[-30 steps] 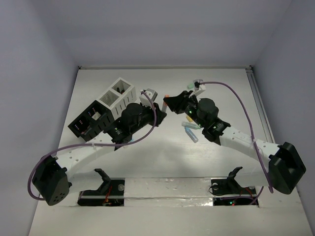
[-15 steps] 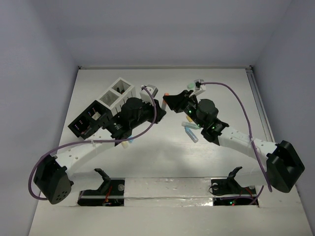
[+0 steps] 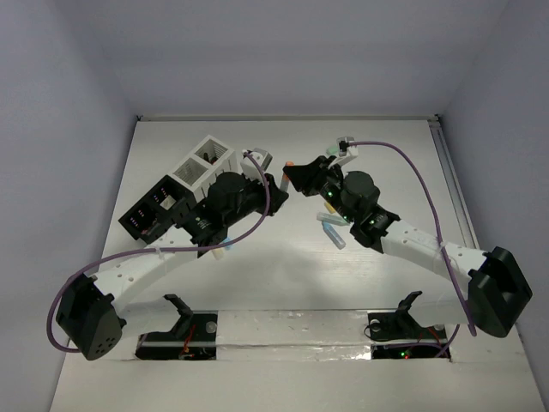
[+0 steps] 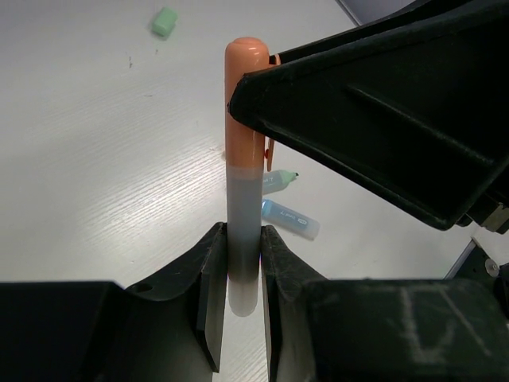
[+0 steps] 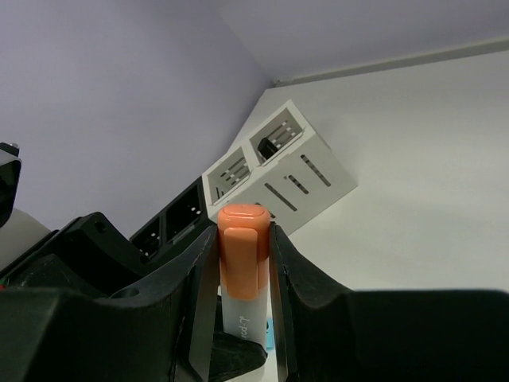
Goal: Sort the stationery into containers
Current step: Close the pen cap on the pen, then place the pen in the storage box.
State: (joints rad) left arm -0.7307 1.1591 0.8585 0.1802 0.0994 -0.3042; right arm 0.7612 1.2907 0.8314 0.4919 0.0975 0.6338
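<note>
One piece of stationery, a marker with a white barrel and orange cap [image 4: 245, 159] [image 5: 242, 256] [image 3: 290, 167], hangs above the table between both arms. My left gripper [image 4: 242, 243] [image 3: 276, 184] is shut on the white barrel end. My right gripper [image 5: 242, 239] [image 3: 298, 176] is shut on the orange cap. The containers stand at the back left: a white slatted box [image 3: 206, 163] [image 5: 280, 159] and a black one [image 3: 159, 209] [image 5: 176, 213] beside it. The left arm hides part of both boxes in the top view.
A blue marker [image 4: 290, 220] and a green-tipped one [image 4: 278, 181] lie on the table under the right arm, among other pieces [image 3: 333, 230]. A green block [image 4: 164, 21] lies further off. A pale piece [image 3: 225, 251] lies by the left forearm.
The left wrist has shifted a little to the left and turned slightly. Both grippers keep their hold on the marker, which has barely moved.
</note>
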